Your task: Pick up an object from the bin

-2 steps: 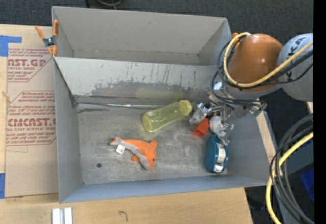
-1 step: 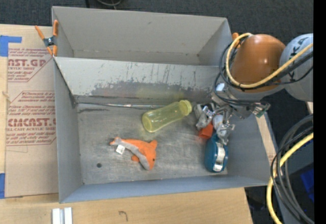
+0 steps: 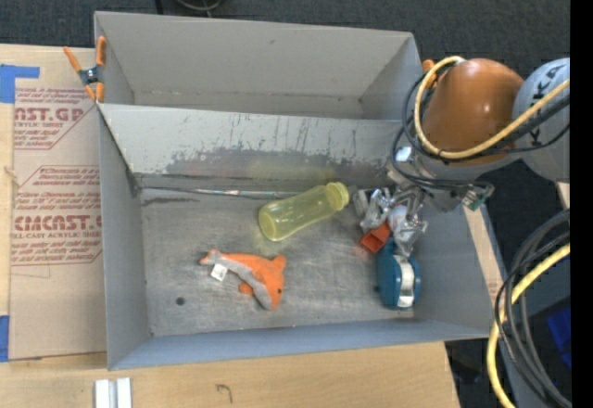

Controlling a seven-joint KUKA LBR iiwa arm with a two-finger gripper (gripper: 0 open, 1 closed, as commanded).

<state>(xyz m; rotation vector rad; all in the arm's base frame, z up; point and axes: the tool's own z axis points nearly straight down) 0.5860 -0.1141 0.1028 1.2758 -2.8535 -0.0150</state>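
My gripper (image 3: 393,213) hangs low at the right side of the bin, just right of the cap end of a yellow translucent bottle (image 3: 298,212) that lies on its side. A small red-orange block (image 3: 372,240) sits right under the gripper's lower left edge, touching or nearly touching it. Just below that lies a blue and white rounded gadget (image 3: 397,280) near the bin's right wall.
An orange plush fish with a white tag (image 3: 252,273) lies on the bin floor left of centre. The arm with its orange dome and yellow cable comes in over the bin's right rim. The sloped back wall rises behind the bottle.
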